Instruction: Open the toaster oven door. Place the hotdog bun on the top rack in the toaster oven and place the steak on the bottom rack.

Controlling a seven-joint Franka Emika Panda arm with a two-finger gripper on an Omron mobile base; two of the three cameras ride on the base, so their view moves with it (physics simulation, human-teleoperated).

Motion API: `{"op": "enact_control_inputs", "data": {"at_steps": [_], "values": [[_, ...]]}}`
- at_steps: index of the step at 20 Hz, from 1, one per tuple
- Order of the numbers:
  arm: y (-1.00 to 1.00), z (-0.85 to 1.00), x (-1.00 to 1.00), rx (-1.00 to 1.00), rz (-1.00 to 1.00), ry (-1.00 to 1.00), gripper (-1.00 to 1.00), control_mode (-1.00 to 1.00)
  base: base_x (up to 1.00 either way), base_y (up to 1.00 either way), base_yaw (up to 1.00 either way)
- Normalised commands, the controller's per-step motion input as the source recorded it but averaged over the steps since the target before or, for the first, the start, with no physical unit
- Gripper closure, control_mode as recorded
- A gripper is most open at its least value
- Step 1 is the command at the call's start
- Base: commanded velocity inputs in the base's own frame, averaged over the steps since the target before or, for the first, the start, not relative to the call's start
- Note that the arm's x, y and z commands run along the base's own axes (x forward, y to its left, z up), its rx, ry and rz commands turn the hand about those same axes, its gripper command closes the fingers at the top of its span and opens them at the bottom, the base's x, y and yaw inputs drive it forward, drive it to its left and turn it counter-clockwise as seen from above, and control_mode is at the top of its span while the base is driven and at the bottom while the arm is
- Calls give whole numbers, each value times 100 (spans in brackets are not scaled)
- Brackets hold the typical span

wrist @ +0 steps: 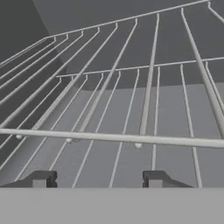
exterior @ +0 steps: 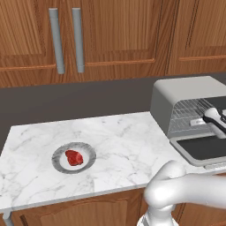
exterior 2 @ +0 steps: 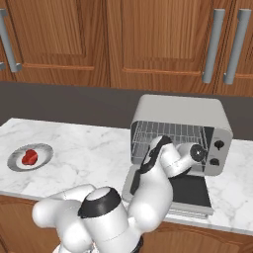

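The toaster oven point(exterior 2: 181, 138) stands at the right end of the marble counter point(exterior: 110, 137), near the back wall. The toaster oven door point(exterior: 199, 150) is folded down flat toward the near edge, so the cavity is free for loading. The arm reaches into this opening, and the gripper point(wrist: 98, 179) is just in front of the wire racks. In the hand view its two finger tips stand apart with nothing between them, so the jaws are open and carry nothing. A wire rack point(wrist: 131, 109) lies directly ahead of the tips, but I cannot tell if it is the top or the bottom one.

The steak point(exterior: 73, 157) rests on a small grey plate point(exterior: 88, 152) far to the left on the counter, well apart from the oven, waiting to be taken. I do not find the hotdog bun on the racks or the counter. My judgement is that pulling a wire rack out is next.
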Motion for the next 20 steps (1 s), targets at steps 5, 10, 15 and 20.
{"op": "enact_control_inputs", "data": {"at_steps": [5, 10, 15, 20], "values": [[0, -59, -65, 0, 0, 9, -100, -100, 0, 0, 0], [0, -62, -70, -4, 0, 14, -100, -100, 0, 0, 0], [0, -65, -71, -9, -1, 19, -100, -100, 0, 0, 0], [0, -67, -67, -10, -2, 23, -100, -100, 0, 0, 0]]}}
